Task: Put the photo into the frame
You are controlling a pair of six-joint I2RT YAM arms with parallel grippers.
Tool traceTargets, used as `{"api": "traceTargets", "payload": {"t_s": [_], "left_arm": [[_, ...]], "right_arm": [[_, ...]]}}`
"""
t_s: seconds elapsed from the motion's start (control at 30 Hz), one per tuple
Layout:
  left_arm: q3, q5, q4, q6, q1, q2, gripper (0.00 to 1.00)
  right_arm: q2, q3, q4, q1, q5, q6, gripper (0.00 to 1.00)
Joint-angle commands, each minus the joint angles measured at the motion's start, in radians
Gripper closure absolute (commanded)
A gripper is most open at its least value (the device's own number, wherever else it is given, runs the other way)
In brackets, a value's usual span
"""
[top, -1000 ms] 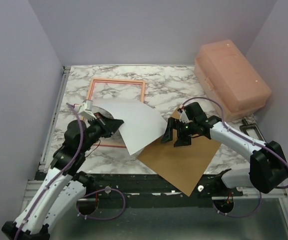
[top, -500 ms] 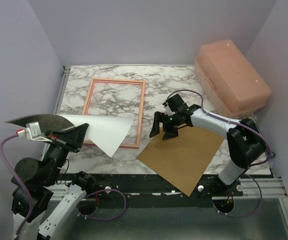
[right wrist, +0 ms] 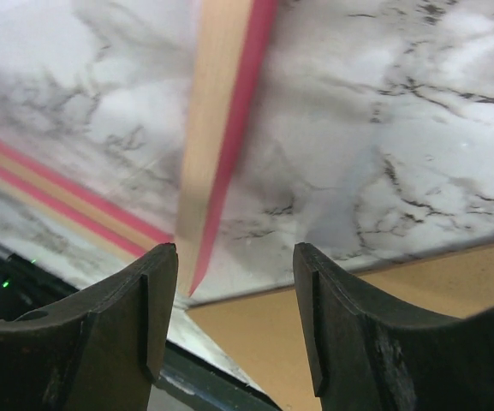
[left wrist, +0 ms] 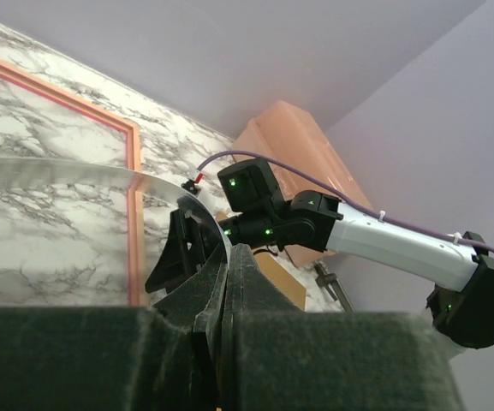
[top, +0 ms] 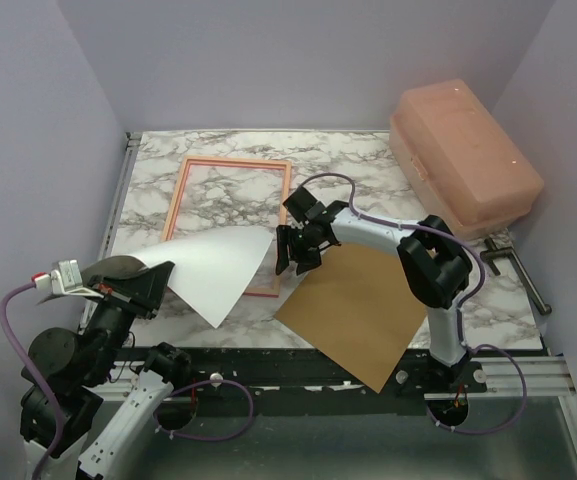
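The photo [top: 216, 272] shows its plain white back. It hangs curled at about 8 o'clock on the bench [top: 353, 172], pinched at its left edge by the left gripper [top: 154, 282], whose fingers are pressed tight together on the sheet. From that grip the paper sweeps out towards 3 o'clock and covers the near left corner of the frame [top: 230, 160]; whether it touches the frame there cannot be told. One pointed corner of it dips towards the front edge of the bench.

The frame lies flat at 11 o'clock, orange-tan side up with a pink line along its inner edge, and the marble shows through its opening.

The right gripper [top: 296, 258] sits over the frame's near right corner. Its jaws are spread and hold nothing; the wrist view shows only the frame's rail, marble and part of the brown backing board between them.

A brown backing board [top: 363, 300] lies turned like a diamond at 5 o'clock. Its lowest corner overhangs the front edge, and its upper corner lies just beside the right gripper.

The bench top is white marble with grey veins. Pale lavender walls [top: 298, 60] enclose it on three sides. A salmon-pink plastic storage box [top: 463, 150] stands at 2 o'clock against the right wall, and a metal clamp [top: 516, 270] grips the bench's right edge at 4 o'clock. A black rail [top: 298, 365] runs along the front.
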Motion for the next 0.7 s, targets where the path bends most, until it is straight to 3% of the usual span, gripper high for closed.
{"api": "traceTargets", "payload": {"t_s": [0.0,0.5,0.6,0.67], "left_arm": [[-0.003,-0.009,-0.018,0.002,0.0,-0.026,1.0],[-0.041,-0.003,-0.03,-0.015,0.0,-0.05,1.0],[-0.046,0.003,-0.024,-0.018,0.0,-0.049,1.0],[-0.044,0.003,-0.026,-0.018,0.0,-0.049,1.0]], "right_arm": [[0.061,0.034,-0.065,0.014,0.118,0.0,0.39],[0.159,0.115,-0.068,0.063,0.121,0.018,0.41],[0.181,0.134,-0.09,0.074,0.157,0.016,0.51],[0.184,0.14,-0.103,0.078,0.176,0.018,0.65]]}}
